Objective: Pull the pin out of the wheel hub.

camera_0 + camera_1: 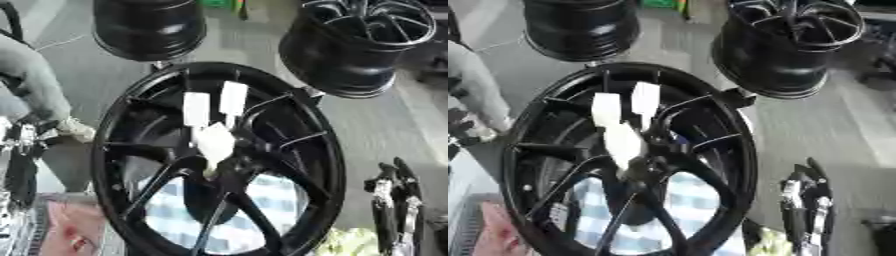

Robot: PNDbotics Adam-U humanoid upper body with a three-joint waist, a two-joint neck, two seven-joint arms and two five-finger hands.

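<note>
A big black wheel hub (114, 150) stands tilted in the middle of the view, its spokes meeting at the centre. A white pin-like piece (214, 144) sticks out of that centre, with two white rectangular tabs (233, 97) above it. My right hand (394, 200) rests at the lower right, open with its fingers up, apart from the wheel and touching nothing. Part of my left hand (19, 165) shows at the left edge, beside the rim and clear of the pin.
Two more black rims stand behind, one at the back left (149, 27) and one at the back right (359, 45). A blue-and-white checked cloth (262, 200) shows through the spokes. A person's grey leg (35, 80) is at the left. Something reddish (70, 225) lies lower left.
</note>
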